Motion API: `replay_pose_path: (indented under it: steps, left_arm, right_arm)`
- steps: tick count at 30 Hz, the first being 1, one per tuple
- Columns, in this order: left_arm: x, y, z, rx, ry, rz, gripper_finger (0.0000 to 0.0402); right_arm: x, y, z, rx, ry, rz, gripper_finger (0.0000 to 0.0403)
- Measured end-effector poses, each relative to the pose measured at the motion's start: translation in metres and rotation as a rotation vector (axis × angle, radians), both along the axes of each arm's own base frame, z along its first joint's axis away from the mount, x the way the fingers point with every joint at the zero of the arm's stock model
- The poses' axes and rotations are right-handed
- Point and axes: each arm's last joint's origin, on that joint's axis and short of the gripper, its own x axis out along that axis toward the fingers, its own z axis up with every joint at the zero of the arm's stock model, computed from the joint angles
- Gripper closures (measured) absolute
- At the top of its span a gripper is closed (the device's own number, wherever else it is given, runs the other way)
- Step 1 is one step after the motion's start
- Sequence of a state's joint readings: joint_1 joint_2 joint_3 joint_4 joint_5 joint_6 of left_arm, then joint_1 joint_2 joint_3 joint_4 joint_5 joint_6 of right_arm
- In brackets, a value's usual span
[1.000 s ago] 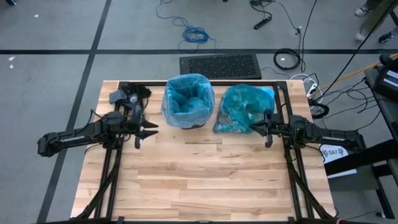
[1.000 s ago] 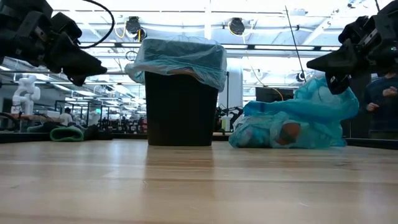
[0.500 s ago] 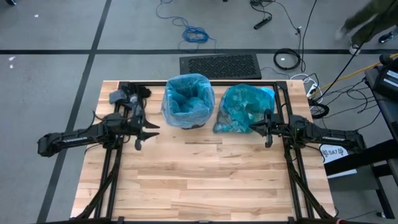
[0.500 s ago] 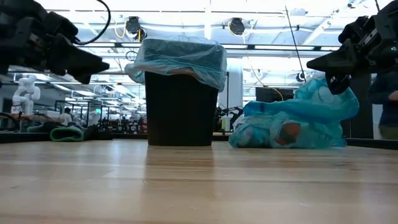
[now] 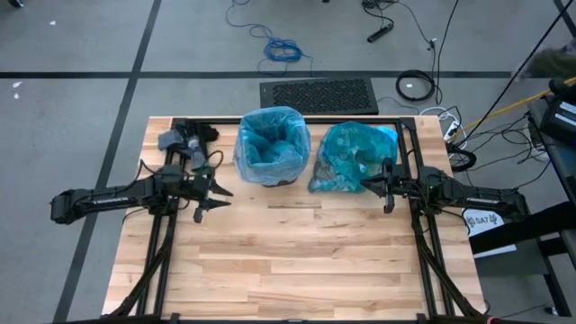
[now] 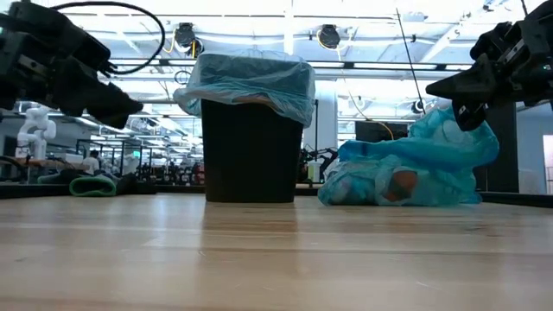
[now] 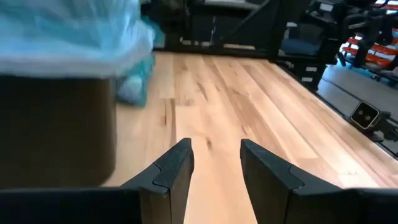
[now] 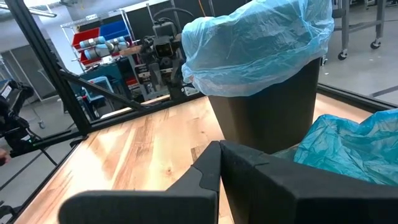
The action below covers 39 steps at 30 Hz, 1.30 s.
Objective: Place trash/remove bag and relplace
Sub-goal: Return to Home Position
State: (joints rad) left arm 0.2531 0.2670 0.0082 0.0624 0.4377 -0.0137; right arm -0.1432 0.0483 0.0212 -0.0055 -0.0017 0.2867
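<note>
The black square bin (image 6: 251,155) stands at the table's far middle, a pale sky-blue liner (image 5: 272,144) folded over its rim. To its right the dark teal bag (image 5: 351,157) lies slumped on the table, with trash such as a brown wad (image 6: 399,184) showing through it. My left gripper (image 5: 219,192) hovers open, left of the bin and above the wood. My right gripper (image 5: 364,186) is shut and level over the bag's near side. My right gripper hangs shut just above the teal bag's top (image 6: 454,121); I cannot tell whether its underside touches the plastic. Nothing sits between its fingers (image 8: 214,155).
A small grey and dark heap (image 5: 180,138) lies at the table's far left corner. Black frame rails (image 5: 409,135) run along the far edge and both sides. Bare wood (image 5: 297,261) fills the near half. A black mat (image 5: 318,94) lies on the floor beyond.
My left gripper has sunk a little toward the table and rolled about its own line, staying open beside the bin. The bin and the teal bag have kept still.
</note>
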Motion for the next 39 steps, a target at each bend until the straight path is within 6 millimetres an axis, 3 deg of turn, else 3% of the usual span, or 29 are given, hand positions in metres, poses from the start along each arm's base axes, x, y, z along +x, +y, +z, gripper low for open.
replay_pose_path:
  steps: [8, 17, 39]
  left_arm:
    - [0.003, 0.002, -0.007, -0.016, 0.079, 0.024, 0.0264]
    - [0.002, 0.011, -0.013, 0.079, 0.146, 0.349, 0.0264]
    - [0.002, 0.011, -0.013, 0.081, 0.151, 0.353, 0.0264]
  right_arm:
    - [0.000, 0.000, 0.000, 0.000, 0.000, 0.000, 0.0403]
    - [0.000, 0.000, 0.000, 0.000, 0.000, 0.000, 0.0403]
    - [0.000, 0.000, 0.000, 0.000, 0.000, 0.000, 0.0403]
